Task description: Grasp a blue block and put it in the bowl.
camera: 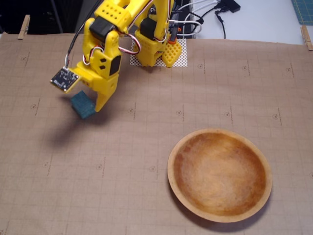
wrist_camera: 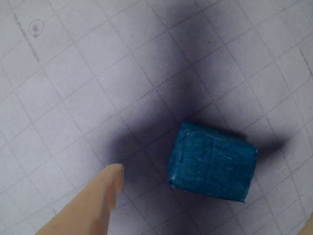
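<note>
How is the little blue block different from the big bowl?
The blue block is tiny and boxy; the bowl is wide, round and much the biggest thing. The block is teal-blue, the bowl orange-brown wood with a tan rim. The block sits right by the gripper; the bowl lies far off. Both rest on the gridded mat.

I count 1 small teal-blue foam-like block [camera: 83,106] at the fixed view's left, 1 large round wooden bowl [camera: 219,215] at lower right, and 2 wooden clothespins along the top edge.
</note>
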Controlling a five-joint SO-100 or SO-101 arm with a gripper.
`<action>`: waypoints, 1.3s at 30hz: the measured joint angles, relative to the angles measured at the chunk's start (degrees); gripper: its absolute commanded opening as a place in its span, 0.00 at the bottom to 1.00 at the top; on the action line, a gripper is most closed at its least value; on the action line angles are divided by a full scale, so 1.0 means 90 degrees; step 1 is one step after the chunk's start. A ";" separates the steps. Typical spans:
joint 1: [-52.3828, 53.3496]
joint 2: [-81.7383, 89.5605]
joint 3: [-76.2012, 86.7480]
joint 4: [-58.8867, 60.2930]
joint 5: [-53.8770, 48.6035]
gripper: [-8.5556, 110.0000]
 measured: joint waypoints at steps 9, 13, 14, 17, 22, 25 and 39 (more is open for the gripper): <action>0.0000 -0.0664 0.0000 -0.0439 0.0000 0.52; 0.0000 -0.0859 0.0000 -0.0586 0.0283 0.52; 0.0000 -0.0918 -0.0010 -0.0586 0.0352 0.52; 0.0020 -0.1074 -0.0029 -0.0586 0.0518 0.52; 0.0156 -0.1309 -0.0088 -0.0605 0.0615 0.52; 0.0146 -0.1436 -0.0088 -0.0605 0.0615 0.52; 0.0459 -0.2090 -0.0225 -0.1045 0.0615 0.52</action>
